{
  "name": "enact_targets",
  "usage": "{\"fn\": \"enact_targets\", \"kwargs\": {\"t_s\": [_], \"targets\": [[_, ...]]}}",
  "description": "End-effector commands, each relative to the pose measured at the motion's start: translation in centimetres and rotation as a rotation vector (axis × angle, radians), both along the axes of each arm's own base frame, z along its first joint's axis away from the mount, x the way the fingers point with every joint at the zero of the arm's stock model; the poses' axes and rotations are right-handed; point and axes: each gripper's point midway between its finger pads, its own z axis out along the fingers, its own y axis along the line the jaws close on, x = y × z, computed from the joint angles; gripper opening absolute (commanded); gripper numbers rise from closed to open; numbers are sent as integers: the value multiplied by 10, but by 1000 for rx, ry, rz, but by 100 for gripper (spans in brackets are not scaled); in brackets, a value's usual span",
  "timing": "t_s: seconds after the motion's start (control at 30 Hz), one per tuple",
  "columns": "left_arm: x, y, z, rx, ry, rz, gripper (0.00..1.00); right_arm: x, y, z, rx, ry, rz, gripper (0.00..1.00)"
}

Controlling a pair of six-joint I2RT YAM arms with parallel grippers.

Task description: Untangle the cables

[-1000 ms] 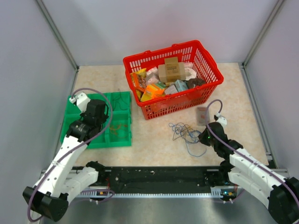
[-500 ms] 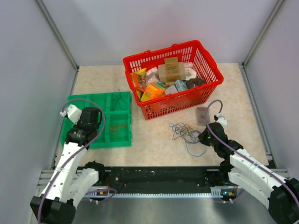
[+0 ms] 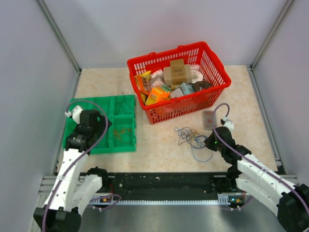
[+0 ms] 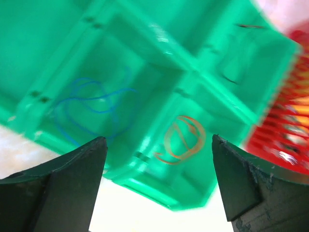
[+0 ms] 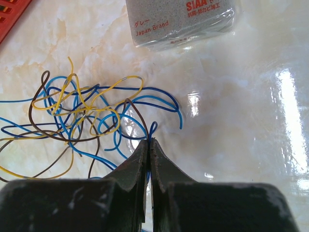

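A tangle of thin blue, yellow and brown cables (image 3: 190, 137) lies on the table in front of the red basket, seen close in the right wrist view (image 5: 82, 121). My right gripper (image 5: 149, 141) is at the tangle's right edge (image 3: 208, 143), shut on a loop of blue cable (image 5: 152, 128). My left gripper (image 4: 159, 140) hangs open and holds nothing above the green tray (image 3: 134, 126), over its left side (image 3: 91, 126). Separate tray compartments hold a loose blue cable (image 4: 91, 104), a coiled orange cable (image 4: 182, 140) and a black strand (image 4: 231, 77).
A red basket (image 3: 212, 57) full of packets stands at the back centre. A grey wrapped packet (image 3: 208, 119) lies just beyond the tangle (image 5: 181, 19). Side walls close in the table on the left and right.
My left arm has come down a little over the tray's left side, and its gripper now stands open. The right arm and the tangle have not moved.
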Motion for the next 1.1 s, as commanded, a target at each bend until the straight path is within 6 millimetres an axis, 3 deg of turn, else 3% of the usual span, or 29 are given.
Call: {"fn": "enact_targets", "kwargs": {"t_s": [0.0, 0.13, 0.23, 0.4, 0.47, 0.57, 0.6, 0.83, 1.07], "targets": [[26, -72, 74, -136, -288, -465, 89, 6, 3, 4, 5, -21, 16, 1], [16, -155, 98, -302, -452, -838, 81, 4, 24, 6, 45, -13, 143, 2], [-4, -212, 104, -258, -519, -1023, 81, -2, 43, 8, 95, -18, 263, 0], [-46, -304, 81, -251, -486, -1289, 76, -13, 72, 24, 191, -58, 446, 0], [-60, -334, 68, -198, -453, -1379, 69, -18, 77, 28, 227, -56, 473, 0], [-80, -370, 52, -221, -376, -1503, 50, -24, 83, 34, 284, -67, 484, 0], [-83, -382, 51, -249, -371, -1532, 50, -25, 85, 37, 303, -79, 491, 0], [-85, -414, 20, -325, -258, -1526, 56, -30, 91, 49, 357, -113, 520, 0], [-73, -419, -29, -379, -36, -1290, 57, -29, 91, 47, 351, -105, 518, 0]]}}
